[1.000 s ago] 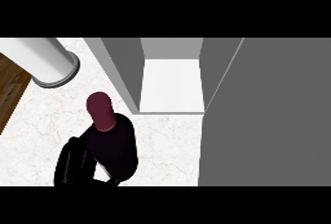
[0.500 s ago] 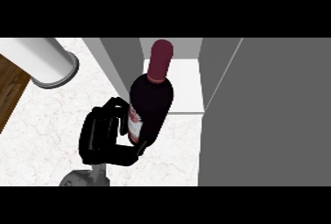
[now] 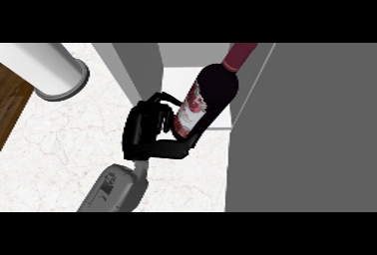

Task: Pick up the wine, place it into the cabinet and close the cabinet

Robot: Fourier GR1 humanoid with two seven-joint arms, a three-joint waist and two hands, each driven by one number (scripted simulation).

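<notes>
The wine (image 3: 210, 94), pinched low down by the curled fingers of the hand (image 3: 151, 132) before the cabinet (image 3: 199, 102) opening, is best kept clear of the cabinet walls and set well inside.

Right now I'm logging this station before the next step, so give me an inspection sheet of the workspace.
Surface: white marbled counter; brown wood strip at its left edge.
Job's things: wine bottle, tilted, neck toward the open cabinet; large grey cabinet door stands open at right.
Clutter: white cylinder at upper left.
Hands: one black hand curled round the bottle's lower part; which hand cannot be told; no other hand seen.
Cables: nothing seen.
Surroundings: nothing seen.
</notes>
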